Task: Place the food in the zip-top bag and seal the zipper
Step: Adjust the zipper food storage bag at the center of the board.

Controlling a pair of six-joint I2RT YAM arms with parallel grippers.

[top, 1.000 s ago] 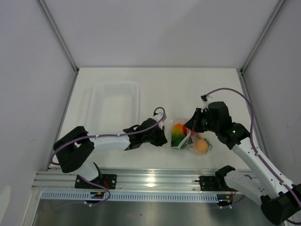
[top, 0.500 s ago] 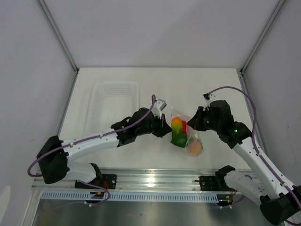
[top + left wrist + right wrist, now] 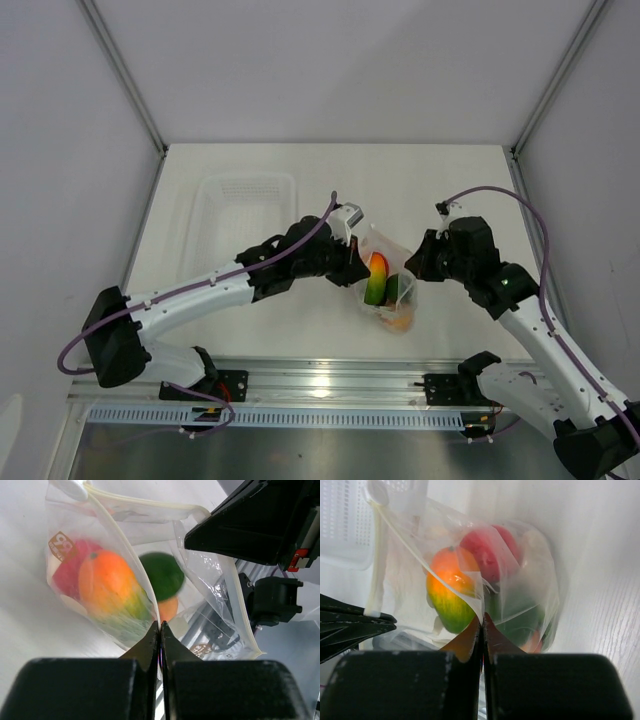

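Note:
The zip-top bag hangs between my two grippers, a little above the table. My left gripper is shut on the bag's left top edge, and my right gripper is shut on its right top edge. Inside it the food shows: a yellow-red mango, a green piece and an orange peach. In the left wrist view my left gripper pinches the zipper, with the mango, a red piece and the green piece behind the film. In the right wrist view my right gripper pinches clear film in front of the mango.
A white perforated tray stands at the back left of the table, close behind my left arm. The metal rail with both arm bases runs along the near edge. Grey walls close in the table on three sides.
The bag has been raised from lying on the table and now hangs between both grippers. My left arm has stretched forward and up; the right gripper has shifted a little.

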